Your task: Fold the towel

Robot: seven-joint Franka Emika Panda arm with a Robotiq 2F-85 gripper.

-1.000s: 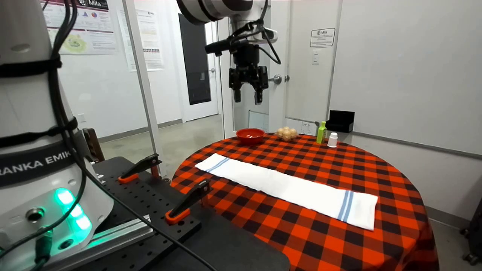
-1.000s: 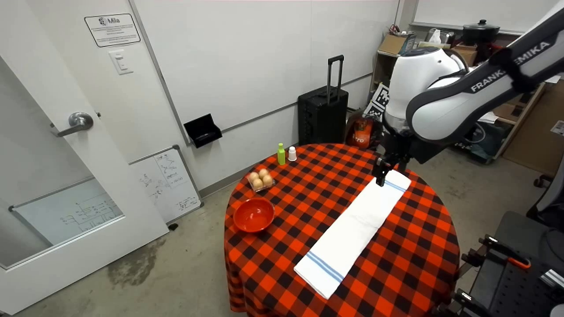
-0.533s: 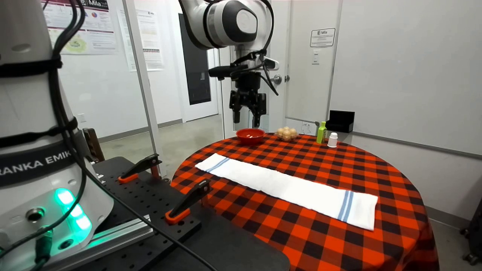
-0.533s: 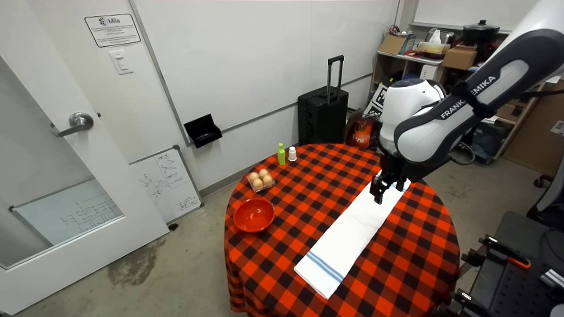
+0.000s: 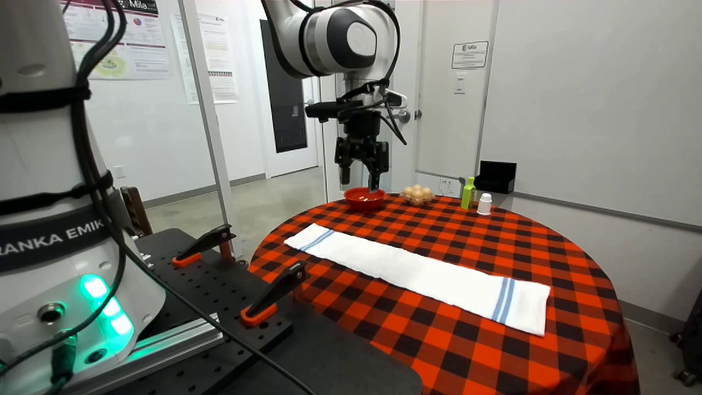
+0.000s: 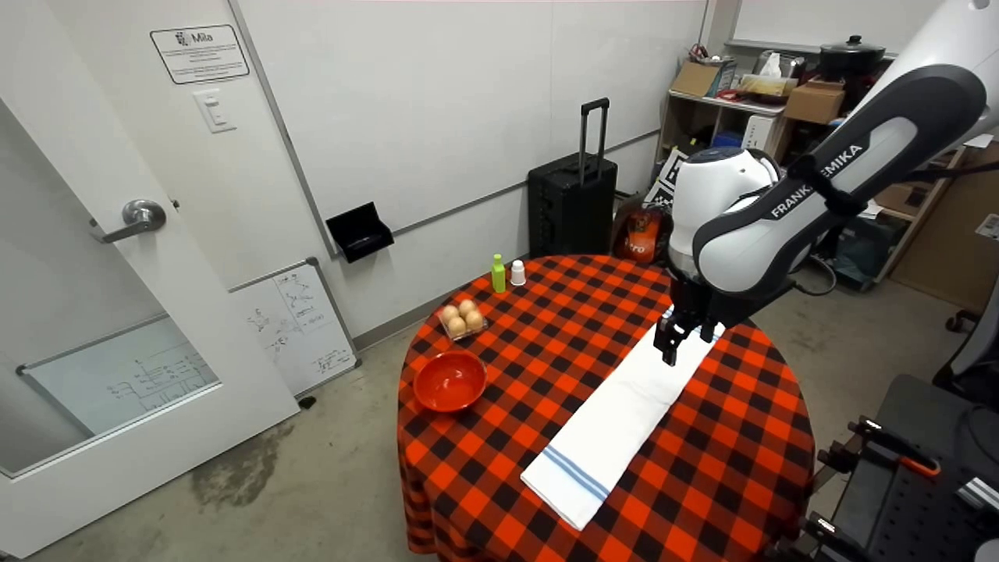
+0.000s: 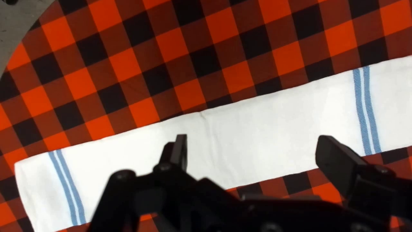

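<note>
- Whiteboard backs the room toward eleven o'clock in an exterior view; below it spreads a round red-and-black checked tablecloth.
- With that cloth as the dial, the towel lies flat from seven o'clock to between one and two, its ends not yet brought together.
- At nine sits a red bowl, at ten some eggs, at eleven a green bottle, all apart from the towel.
- Gripper: spread wide, pinching nothing, clear above the towel, with a faint crease between its fingers in the wrist view.
- Likely step: a reach for one short end. The eight o'clock end in the wrist view looks easier; the three o'clock end runs out of frame.
- Fingers span nine to three, while the towel slants half past eight to half past two; a small wrist turn should square them.
- Set one finger past the hem, one inside, low enough to catch soft cloth without nipping the tablecloth.
- Then lift slightly, arc toward the opposite end, lay blue stripes over blue stripes, release flat; haste could drag everything.
</note>
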